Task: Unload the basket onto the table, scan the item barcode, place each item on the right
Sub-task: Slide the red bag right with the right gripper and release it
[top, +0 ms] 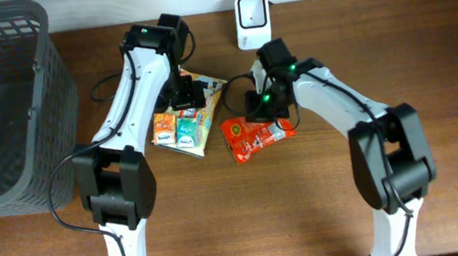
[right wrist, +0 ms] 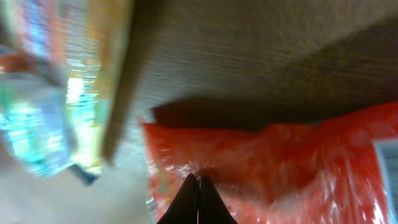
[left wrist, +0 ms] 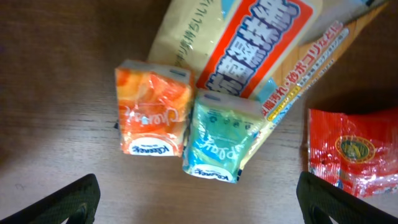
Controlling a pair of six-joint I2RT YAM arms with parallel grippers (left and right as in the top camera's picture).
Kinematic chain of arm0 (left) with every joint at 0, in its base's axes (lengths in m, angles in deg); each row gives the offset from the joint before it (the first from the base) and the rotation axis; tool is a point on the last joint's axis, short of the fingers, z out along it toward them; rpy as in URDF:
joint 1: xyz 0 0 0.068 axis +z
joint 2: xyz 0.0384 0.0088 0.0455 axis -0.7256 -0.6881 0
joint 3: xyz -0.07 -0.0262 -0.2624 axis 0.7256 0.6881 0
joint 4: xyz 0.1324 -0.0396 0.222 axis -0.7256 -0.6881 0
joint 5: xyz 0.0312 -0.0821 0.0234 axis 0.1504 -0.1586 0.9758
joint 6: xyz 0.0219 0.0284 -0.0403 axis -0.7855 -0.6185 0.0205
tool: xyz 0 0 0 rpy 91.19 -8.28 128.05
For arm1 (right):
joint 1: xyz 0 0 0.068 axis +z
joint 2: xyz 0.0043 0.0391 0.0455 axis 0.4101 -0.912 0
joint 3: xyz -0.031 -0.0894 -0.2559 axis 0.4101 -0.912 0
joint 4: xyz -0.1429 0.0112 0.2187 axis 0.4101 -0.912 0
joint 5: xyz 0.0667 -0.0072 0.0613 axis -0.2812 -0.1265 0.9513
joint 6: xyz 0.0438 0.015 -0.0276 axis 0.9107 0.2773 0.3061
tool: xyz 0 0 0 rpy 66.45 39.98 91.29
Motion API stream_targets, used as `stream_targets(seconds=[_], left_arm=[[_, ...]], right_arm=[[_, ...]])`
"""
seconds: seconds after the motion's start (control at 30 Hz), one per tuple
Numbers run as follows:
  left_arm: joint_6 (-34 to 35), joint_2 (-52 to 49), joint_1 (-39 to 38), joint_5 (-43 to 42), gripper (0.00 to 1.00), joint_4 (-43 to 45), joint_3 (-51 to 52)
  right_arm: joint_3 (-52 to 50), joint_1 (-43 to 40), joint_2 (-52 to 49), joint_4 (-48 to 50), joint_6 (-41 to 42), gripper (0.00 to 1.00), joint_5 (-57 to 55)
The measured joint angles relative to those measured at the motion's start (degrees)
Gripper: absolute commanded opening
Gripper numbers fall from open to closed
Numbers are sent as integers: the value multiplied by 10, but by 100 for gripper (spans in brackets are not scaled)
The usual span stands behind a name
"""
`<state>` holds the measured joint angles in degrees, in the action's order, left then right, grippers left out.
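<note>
- Dark mesh basket (top: pixel 42 96) stands at the left edge of the table (top: pixel 307 222) — the red packet (top: pixel 255 136) lies outside it, mid-table.
- Right gripper (right wrist: pixel 198 186): fingers pressed together at the red packet's edge.
- Left gripper (left wrist: pixel 199 205): jaws wide apart above 2 tissue packs (left wrist: pixel 152 112).

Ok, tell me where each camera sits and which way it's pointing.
Overhead: fixed above the brown wooden table, facing down at a slant; both arms, the left tool and the right tool show.
Left wrist: on the left arm, facing down at an orange plastic-wrapped tissue pack and a teal plastic-wrapped tissue pack; its open fingers show at the bottom corners.
Right wrist: on the right arm, close over a red crinkly plastic packet; its shut fingers pinch it.
Shared: all three show the red packet.
</note>
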<state>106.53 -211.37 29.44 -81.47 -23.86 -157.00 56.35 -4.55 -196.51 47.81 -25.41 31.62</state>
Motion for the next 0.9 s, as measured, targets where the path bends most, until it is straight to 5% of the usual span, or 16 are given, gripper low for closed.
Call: stream_targets(seconds=[0.23,0.6,0.9], left_arm=[[0,0,-18,0,99,12,1],[0,0,-23,-2,99,33,15],[0,0,-23,-2,99,30,26]], right_arm=[[10,-10,-12,-20,-8,4,-65],[215,-68,-17,-315,-26,9,-133],[110,-79,-17,-333,-28,9,-143]])
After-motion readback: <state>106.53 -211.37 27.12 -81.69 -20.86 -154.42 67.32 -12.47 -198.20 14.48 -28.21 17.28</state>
